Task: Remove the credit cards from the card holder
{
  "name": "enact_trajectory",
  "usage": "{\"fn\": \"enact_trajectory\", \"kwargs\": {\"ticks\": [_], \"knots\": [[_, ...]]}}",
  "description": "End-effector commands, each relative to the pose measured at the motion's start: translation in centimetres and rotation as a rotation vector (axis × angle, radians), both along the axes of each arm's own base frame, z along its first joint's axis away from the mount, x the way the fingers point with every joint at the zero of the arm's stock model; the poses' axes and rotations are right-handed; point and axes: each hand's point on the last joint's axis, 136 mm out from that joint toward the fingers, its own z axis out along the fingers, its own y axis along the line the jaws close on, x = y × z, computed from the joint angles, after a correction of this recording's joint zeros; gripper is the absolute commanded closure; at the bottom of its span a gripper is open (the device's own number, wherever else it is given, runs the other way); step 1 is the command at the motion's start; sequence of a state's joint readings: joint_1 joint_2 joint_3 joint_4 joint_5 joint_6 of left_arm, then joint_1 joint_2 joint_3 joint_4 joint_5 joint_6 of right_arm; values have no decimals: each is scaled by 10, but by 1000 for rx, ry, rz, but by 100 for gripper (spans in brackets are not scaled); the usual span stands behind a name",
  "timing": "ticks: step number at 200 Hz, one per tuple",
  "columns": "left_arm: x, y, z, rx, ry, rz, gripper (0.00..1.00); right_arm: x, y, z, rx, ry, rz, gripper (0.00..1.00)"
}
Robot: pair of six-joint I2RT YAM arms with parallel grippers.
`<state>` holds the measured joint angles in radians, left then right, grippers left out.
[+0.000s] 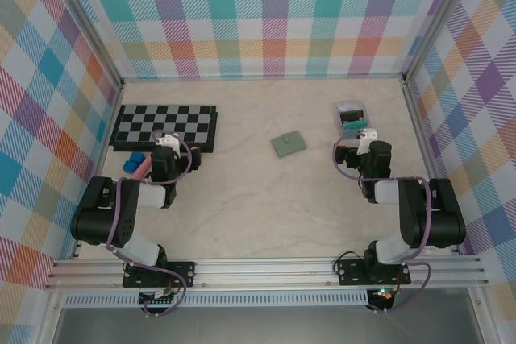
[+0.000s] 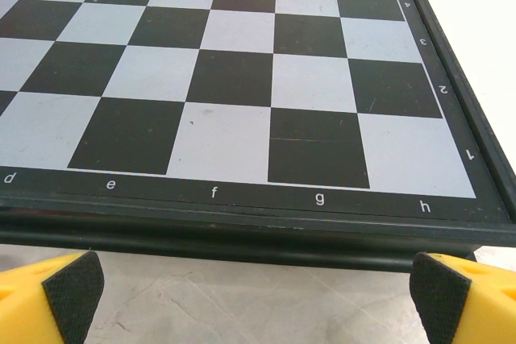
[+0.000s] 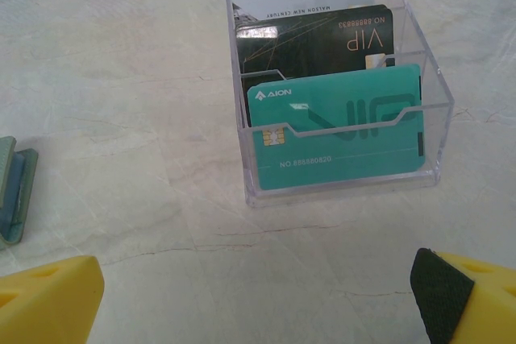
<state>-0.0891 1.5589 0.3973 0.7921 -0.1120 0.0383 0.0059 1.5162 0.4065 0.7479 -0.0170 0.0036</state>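
A small sage-green wallet lies folded shut on the table's middle, between the two arms. Its edge (image 3: 11,189) shows at the far left of the right wrist view, green outside with bluish layers within. The credit cards are in a clear box, in plain view. My left gripper (image 1: 167,142) (image 2: 258,300) is open just before the near edge of the chessboard, with nothing between its fingers. My right gripper (image 1: 361,132) (image 3: 258,300) is open over bare table, well to the right of the wallet.
A black and grey chessboard (image 1: 165,126) (image 2: 242,102) lies at the back left. A blue block (image 1: 135,159) and a pink block (image 1: 143,170) sit by its near edge. A clear box (image 1: 351,117) (image 3: 339,126) with teal and black cards stands just ahead of my right gripper.
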Motion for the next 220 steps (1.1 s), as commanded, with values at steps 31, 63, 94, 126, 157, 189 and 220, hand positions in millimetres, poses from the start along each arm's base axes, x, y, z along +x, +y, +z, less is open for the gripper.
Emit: {"fn": "enact_trajectory", "kwargs": {"ticks": [31, 63, 94, 126, 157, 189, 220], "knots": [[-5, 21, 31, -8, -91, 117, 0, -2, 1, 37, 17, -67, 5, 0], [-21, 38, 57, -6, -31, 221, 0, -8, -8, 50, 72, 8, -80, 0], [-44, 44, 88, -94, -41, 299, 0, -16, -26, 64, 217, 150, -288, 0], [-65, 42, 107, -223, 48, 369, 0, -10, -1, 81, 323, 370, -233, 0], [-65, 24, 116, -352, 111, 330, 0, -3, 35, 89, 336, 452, -132, 0], [-62, 2, 122, -472, 131, 255, 0, -5, 89, 85, 326, 504, 10, 0], [-64, -3, 122, -511, 140, 246, 0, 1, 136, 63, 307, 605, 105, 2]]}}
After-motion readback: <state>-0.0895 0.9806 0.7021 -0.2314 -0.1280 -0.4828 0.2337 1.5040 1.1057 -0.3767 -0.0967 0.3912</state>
